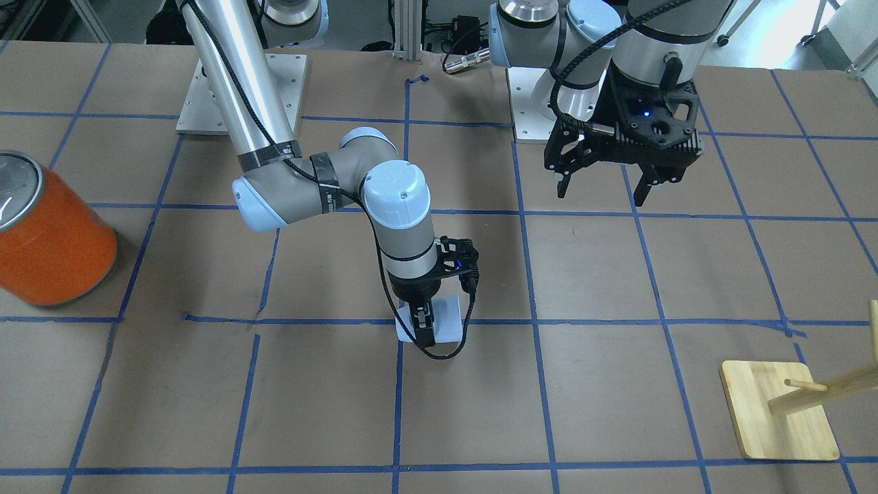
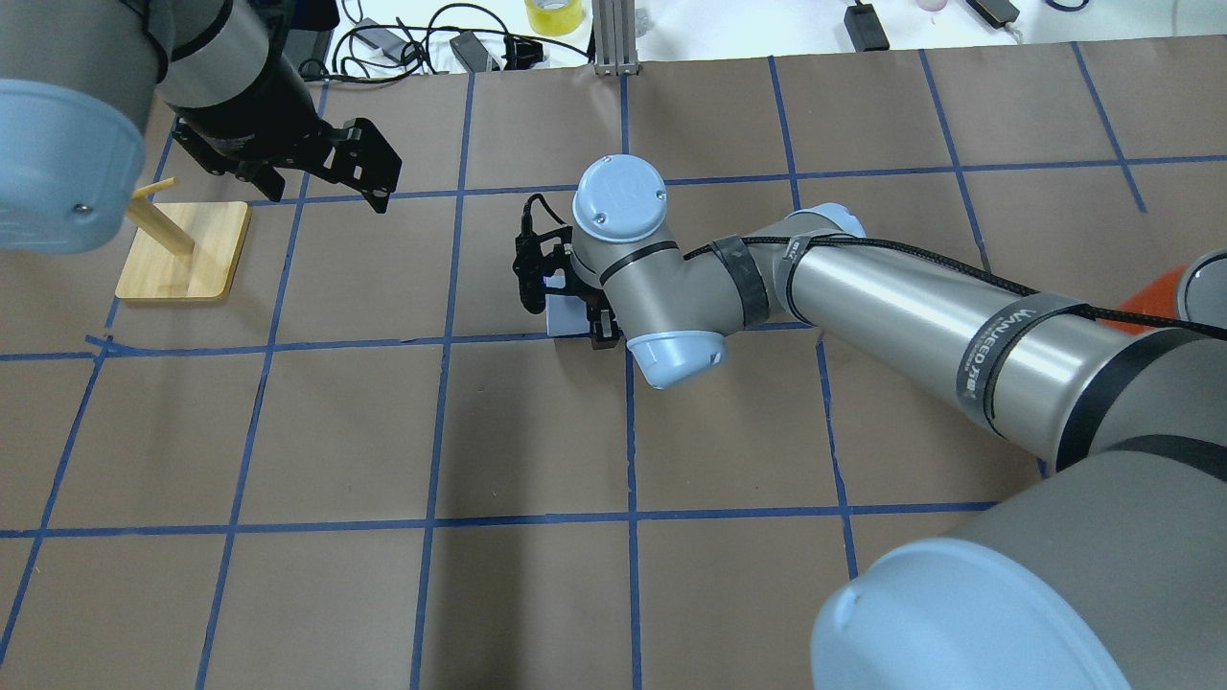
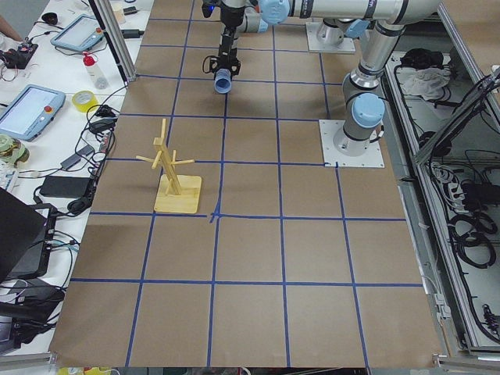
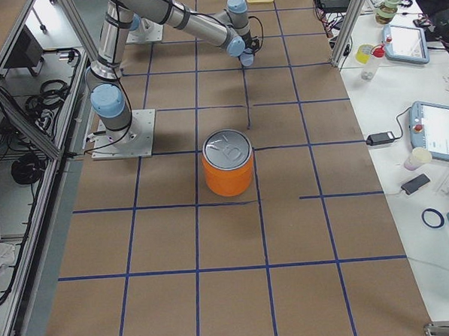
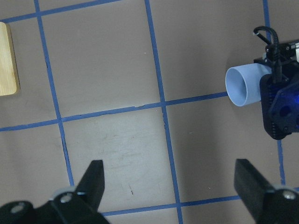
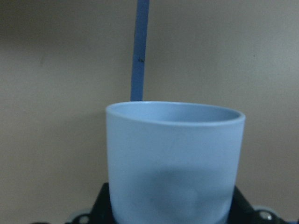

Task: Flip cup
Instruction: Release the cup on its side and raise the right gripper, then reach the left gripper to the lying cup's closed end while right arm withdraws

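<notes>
Table: brown paper, blue tape grid.
Can: orange, silver top, upright.
Rack: wooden, at table end opposite to can.
L pincer: spread, holds nothing, above table, far from can.
R pincer: pinching the Cup, well apart from can.
Cup: pale blue, lying sideways, mouth turned away from can.

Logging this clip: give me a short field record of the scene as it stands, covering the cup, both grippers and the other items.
cup: pale blue, turned on its side, mouth facing sideways, near the middle of the table
right gripper: shut on the cup
left gripper: open, empty, hovering well apart from the cup
table contact: cannot tell whether the cup touches the table
other items: orange can upright on the robot's right; wooden peg stand on its left
</notes>
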